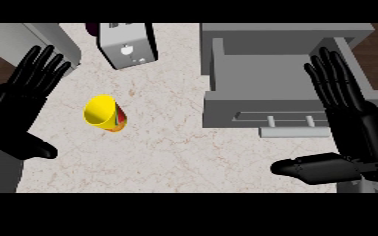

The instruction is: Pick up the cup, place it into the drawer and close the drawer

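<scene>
A yellow cup [104, 113] with a red-patterned side stands on the marble counter [170, 145], left of centre, its mouth facing up. To its right a grey drawer [266, 105] is pulled open, its handle [291, 121] on the near front panel and its inside bare. My left hand [26, 97] is at the left edge, open with fingers straight and pointing up, a short way left of the cup and apart from it. My right hand [343, 115] is at the right edge, open, fingers up, over the drawer's right side, thumb stretched left below the handle.
A grey box-like appliance [129, 45] stands at the back, behind the cup. A grey object [44, 40] lies at the back left corner. The drawer's cabinet [288, 32] runs along the back right.
</scene>
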### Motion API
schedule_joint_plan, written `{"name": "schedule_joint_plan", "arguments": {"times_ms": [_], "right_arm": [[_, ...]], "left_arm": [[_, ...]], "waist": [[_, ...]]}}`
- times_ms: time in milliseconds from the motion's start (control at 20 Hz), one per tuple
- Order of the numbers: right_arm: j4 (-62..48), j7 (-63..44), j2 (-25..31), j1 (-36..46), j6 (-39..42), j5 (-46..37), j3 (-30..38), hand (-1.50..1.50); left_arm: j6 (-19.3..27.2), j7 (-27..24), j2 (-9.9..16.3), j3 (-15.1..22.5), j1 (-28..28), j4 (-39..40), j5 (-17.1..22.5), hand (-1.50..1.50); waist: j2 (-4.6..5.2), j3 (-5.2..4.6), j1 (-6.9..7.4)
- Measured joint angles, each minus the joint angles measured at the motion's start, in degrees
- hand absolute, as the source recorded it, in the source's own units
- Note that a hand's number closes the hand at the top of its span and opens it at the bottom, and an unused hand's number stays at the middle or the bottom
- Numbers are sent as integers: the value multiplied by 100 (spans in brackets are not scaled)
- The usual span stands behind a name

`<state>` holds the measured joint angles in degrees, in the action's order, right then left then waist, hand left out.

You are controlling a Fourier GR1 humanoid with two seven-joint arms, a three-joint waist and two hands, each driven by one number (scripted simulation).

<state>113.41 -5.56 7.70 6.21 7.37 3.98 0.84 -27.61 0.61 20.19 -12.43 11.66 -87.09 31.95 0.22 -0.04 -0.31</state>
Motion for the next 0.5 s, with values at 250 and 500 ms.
{"name": "schedule_joint_plan", "arguments": {"times_ms": [250, 500], "right_arm": [[-386, 66, 89, 343, 99, 77, 186, -150], [-354, 111, 45, 347, 88, -18, 153, -150]], "left_arm": [[-381, -530, 102, -95, 300, 1261, -461, -150], [-526, -1224, 113, -100, 466, 2249, -1090, -150]], "waist": [[-3, 0, -2], [-9, 1, -5]]}}
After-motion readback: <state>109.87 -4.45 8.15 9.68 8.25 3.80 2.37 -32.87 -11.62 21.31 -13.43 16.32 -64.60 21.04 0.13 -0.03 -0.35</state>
